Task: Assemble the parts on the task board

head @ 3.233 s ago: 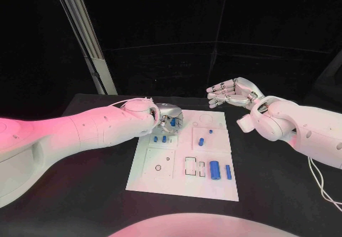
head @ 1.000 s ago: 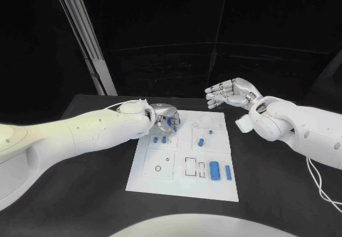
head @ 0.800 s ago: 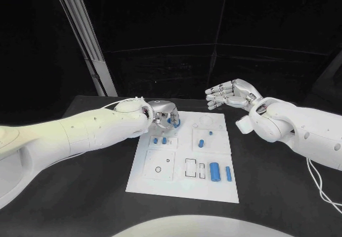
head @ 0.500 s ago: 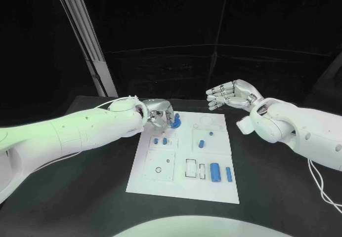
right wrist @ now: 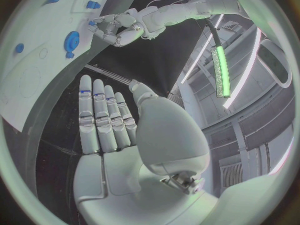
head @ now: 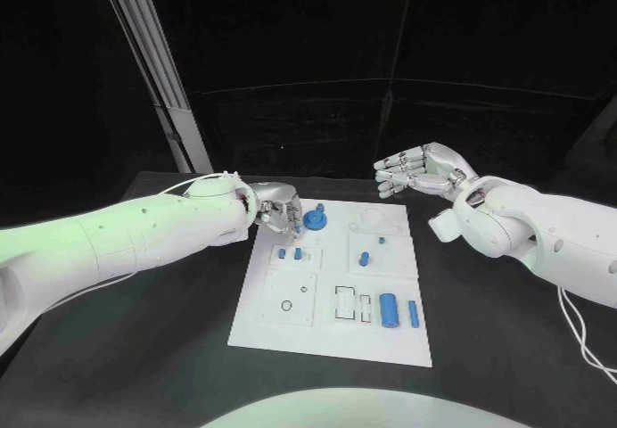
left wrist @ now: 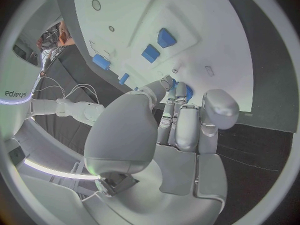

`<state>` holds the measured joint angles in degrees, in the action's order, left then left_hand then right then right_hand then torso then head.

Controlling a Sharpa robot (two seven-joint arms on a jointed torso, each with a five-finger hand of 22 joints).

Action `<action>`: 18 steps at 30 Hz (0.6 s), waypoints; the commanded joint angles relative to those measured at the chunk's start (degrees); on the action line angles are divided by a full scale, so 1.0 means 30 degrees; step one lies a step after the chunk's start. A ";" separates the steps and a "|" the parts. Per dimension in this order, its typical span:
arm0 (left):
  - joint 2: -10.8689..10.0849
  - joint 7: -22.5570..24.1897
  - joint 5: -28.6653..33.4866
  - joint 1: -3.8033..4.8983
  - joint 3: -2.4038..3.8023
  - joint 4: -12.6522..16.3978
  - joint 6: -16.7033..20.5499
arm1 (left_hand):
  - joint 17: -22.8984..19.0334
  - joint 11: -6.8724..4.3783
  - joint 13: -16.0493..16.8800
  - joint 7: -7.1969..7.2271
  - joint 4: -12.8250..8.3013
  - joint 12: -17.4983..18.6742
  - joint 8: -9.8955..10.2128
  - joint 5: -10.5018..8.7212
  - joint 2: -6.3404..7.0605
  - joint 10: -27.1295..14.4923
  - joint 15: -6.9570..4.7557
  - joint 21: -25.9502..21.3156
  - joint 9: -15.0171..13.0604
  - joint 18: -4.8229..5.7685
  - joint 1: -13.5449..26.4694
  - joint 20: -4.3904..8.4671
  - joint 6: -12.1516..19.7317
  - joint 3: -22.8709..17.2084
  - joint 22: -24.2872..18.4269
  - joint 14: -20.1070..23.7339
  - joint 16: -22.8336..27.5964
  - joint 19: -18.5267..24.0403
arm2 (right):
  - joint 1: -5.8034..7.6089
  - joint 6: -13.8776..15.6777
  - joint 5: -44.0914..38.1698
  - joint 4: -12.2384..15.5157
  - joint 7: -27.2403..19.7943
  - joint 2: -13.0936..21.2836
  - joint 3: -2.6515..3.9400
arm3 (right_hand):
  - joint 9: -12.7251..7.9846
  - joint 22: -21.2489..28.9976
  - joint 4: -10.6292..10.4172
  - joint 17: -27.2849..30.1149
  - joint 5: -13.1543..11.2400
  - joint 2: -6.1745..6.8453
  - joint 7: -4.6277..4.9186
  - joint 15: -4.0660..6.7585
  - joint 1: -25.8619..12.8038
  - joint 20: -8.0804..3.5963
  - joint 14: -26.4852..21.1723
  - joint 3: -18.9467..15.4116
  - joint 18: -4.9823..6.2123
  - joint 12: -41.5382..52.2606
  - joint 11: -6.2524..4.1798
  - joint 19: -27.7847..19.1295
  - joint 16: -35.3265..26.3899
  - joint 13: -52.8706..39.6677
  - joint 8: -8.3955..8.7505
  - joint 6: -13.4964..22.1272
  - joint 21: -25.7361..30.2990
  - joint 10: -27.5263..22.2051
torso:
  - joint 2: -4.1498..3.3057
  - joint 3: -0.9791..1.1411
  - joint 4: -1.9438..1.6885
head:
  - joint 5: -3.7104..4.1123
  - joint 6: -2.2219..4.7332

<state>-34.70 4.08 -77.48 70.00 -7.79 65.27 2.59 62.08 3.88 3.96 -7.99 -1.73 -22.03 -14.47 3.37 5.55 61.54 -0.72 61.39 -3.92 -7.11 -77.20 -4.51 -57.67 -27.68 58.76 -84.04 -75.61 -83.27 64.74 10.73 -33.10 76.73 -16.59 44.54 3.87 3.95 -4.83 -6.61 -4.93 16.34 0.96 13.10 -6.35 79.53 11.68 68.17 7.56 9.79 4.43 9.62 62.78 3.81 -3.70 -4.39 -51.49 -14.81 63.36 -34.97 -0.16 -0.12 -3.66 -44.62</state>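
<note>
The white task board [head: 328, 334] lies mid-table. A blue toothed disc [head: 316, 220] rests at its far left corner, also seen in the right wrist view [right wrist: 72, 38]. My left hand [head: 276, 217] sits just left of the disc with its fingers curled toward the disc's edge. In the left wrist view a sliver of the blue disc [left wrist: 188, 92] peeks past the fingertips [left wrist: 178, 91]; whether they still grip it is unclear. My right hand [head: 418, 171] hovers with spread fingers beyond the board's far right corner, holding nothing. Two small blue pieces [head: 281, 253], a blue peg [head: 363, 259], a thick cylinder [head: 389, 308] and a thin rod [head: 413, 312] lie on the board.
A metal post [head: 160, 89] rises at the table's back left. A cable [head: 572, 321] trails beside my right arm. Black tabletop [head: 154, 357] surrounds the board on all sides.
My left hand was over the blue disc at the board's far left corner, then drew back a little to the left. The right hand stayed put.
</note>
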 commanded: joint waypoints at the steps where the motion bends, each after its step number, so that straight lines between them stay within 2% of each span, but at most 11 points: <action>1: 0.0061 -0.0557 0.0158 0.0037 0.0009 -0.0141 -0.1038 | -0.0033 0.0003 -0.0009 0.0013 0.0101 0.0125 0.0111 -0.0075 -0.0037 0.0187 -0.0131 0.0067 0.0004 0.0212 0.0171 0.0032 -0.0153 0.0032 0.0017 -0.0352 0.0118 0.0016 | 0.0037 -0.0086 0.0005 0.0025 -0.0162 0.0010 0.0011 | 0.0007 0.0017 0.0041 0.0017 0.0006 0.0040 0.0156 0.0006 -0.0136 0.0057 -0.0092 -0.0004 0.0199 0.0056 -0.0011 0.0026 0.0009 0.0022 -0.0074 0.0125 0.0103 -0.0185 | 0.0000 -0.0004 0.0020 | -0.0028 -0.0017; 18: 0.0479 -0.0586 0.0160 -0.0036 -0.0026 -0.0754 -0.1331 | -0.0093 -0.0014 0.0000 0.0029 0.0098 0.0142 0.0125 -0.0072 -0.0032 0.0237 -0.0139 0.0126 -0.0002 0.0224 0.0187 0.0033 -0.0191 0.0040 0.0088 -0.0342 0.0142 0.0007 | 0.0037 -0.0102 0.0005 0.0006 -0.0182 -0.0040 0.0010 | 0.0007 0.0017 0.0041 0.0017 0.0006 0.0040 0.0156 0.0006 -0.0136 0.0057 -0.0092 -0.0004 0.0199 0.0056 -0.0011 0.0026 0.0009 0.0022 -0.0074 0.0125 0.0103 -0.0185 | -0.0018 -0.0015 0.0032 | -0.0064 -0.0046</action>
<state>-33.37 2.55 -77.31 69.85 -7.88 63.12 -0.47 61.85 3.88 3.97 -7.86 -1.73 -21.73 -14.47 3.37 5.58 61.94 -0.71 61.39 -3.91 -7.11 -77.18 -4.51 -57.95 -27.67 58.93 -84.04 -75.39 -83.27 64.74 10.73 -33.10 76.71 -16.58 44.48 3.86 3.95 -4.84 -6.61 -4.93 16.34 0.96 13.10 -6.35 79.53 11.68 68.17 7.56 9.79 4.43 9.62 62.78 3.81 -3.70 -4.39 -51.50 -14.81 63.36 -34.99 -0.19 -0.08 -3.82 -44.70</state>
